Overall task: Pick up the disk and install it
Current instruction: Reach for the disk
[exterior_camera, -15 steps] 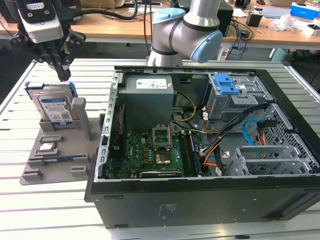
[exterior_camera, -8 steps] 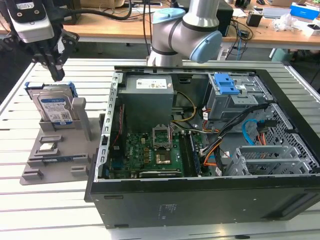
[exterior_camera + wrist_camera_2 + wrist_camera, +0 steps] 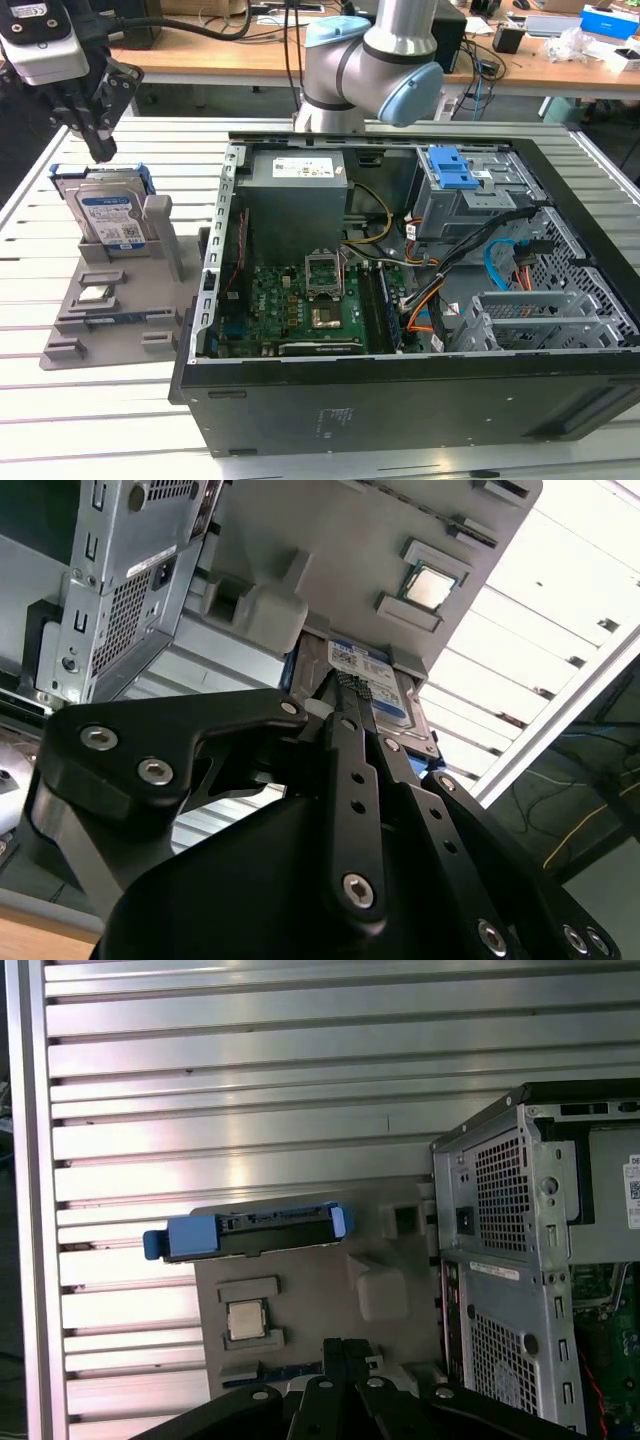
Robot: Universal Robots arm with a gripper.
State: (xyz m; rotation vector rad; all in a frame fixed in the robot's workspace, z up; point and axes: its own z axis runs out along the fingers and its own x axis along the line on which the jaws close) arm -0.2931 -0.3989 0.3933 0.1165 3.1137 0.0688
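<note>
Slatted desk (image 3: 100, 425): jaws together above upright disk (image 3: 108, 215); we judge it stiff, dense, fragile; grip blue-bracketed side edges.

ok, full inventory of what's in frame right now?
fixture: 1, grey, exterior view's left
disk: 1, silver with blue bracket, upright in the fixture
chip: 1, silver, lying on the fixture
computer case: 1, black, open, beside the fixture
motherboard: 1, green, inside case
power supply: 1, grey, inside case
latch plate: 1, blue, on grey cage inside case
table: 1, silver slats, under everything
arm: 1, silver and light blue, behind case
gripper: 1, black, above the disk
</note>
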